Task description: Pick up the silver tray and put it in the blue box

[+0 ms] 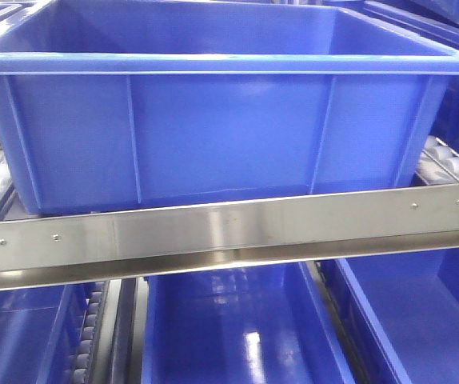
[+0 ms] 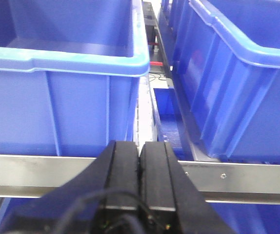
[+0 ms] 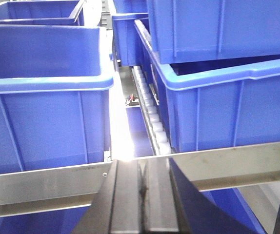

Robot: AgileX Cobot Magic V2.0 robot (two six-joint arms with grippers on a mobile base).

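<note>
Steel rail [image 1: 229,232] – blue box [image 1: 213,128] behind, roller track [image 3: 152,114]

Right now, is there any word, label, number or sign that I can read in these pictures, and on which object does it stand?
None. The blue box shows plain walls, the steel rail shows only rivets, and both shut grippers, left and right, carry no print.

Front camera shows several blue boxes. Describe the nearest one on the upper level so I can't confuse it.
Find the steel rail crossing the front view. The blue box sits directly behind and above it, filling the frame, with vertical ribs on its wall. Other boxes lie below the rail.
</note>
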